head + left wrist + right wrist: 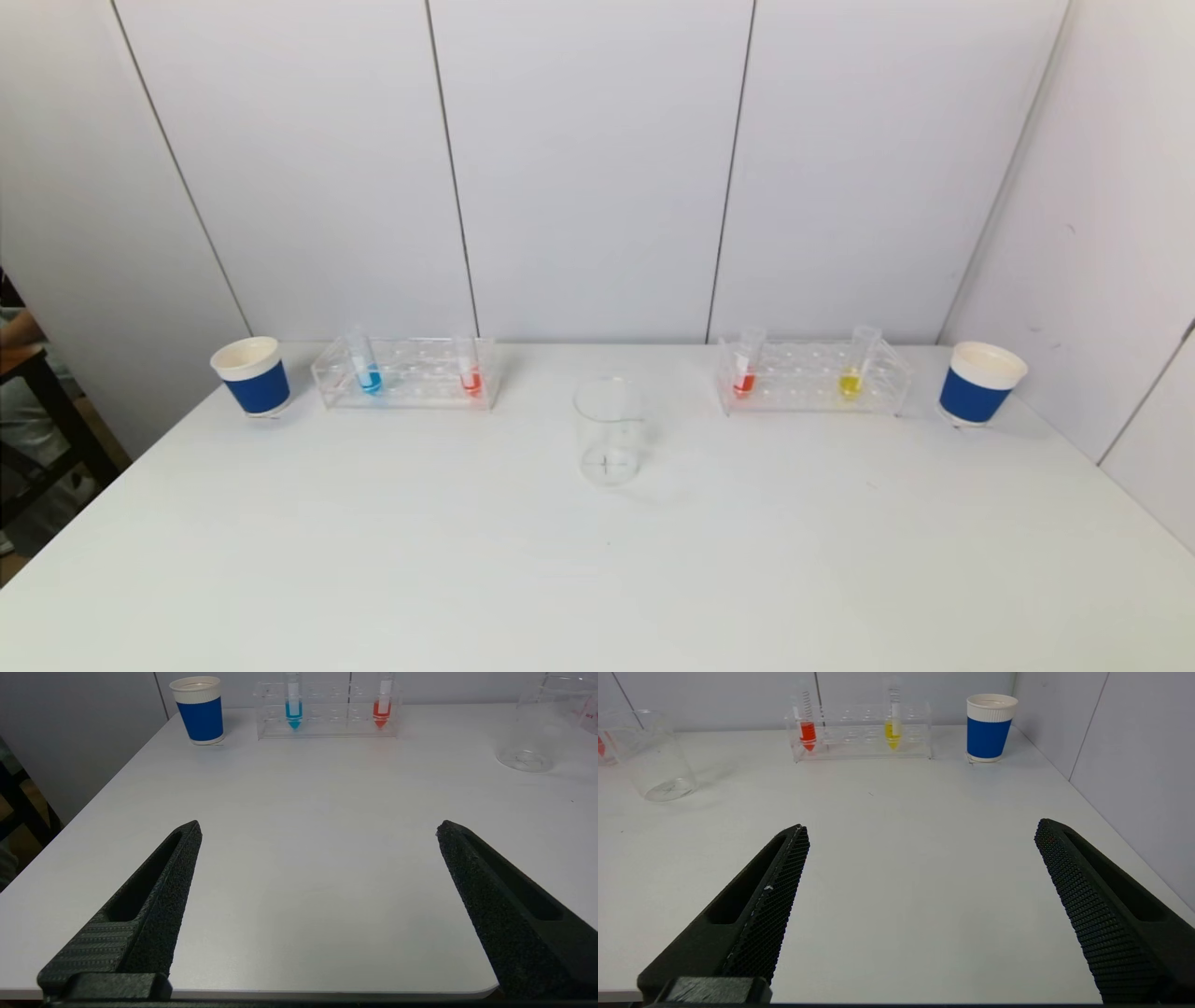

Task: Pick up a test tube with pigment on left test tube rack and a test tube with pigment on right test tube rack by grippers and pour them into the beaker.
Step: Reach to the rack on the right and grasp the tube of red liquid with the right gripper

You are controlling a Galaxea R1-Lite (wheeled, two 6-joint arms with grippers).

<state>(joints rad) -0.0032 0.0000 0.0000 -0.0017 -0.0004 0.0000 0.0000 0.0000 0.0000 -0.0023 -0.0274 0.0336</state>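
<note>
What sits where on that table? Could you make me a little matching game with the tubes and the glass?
Things:
1. blue tube
2. yellow tube
3. beaker
4. left gripper

Places or states:
A. table middle, empty
B. left rack
C. open, holding nothing
D. right rack

Pairs: 1-B, 2-D, 3-A, 4-C

A small laboratory-style test bench is suggested. A plain white table (597, 579) is enclosed by grey panelled walls (588, 168). Two clear racks (406, 373) (812, 378) are set along its far edge, holding tubes of blue (371, 378), red (744, 381) and yellow pigment (850, 383), with a glass beaker (609, 431) between them and paper cups (252, 375) (980, 383) at the outer ends.
</note>
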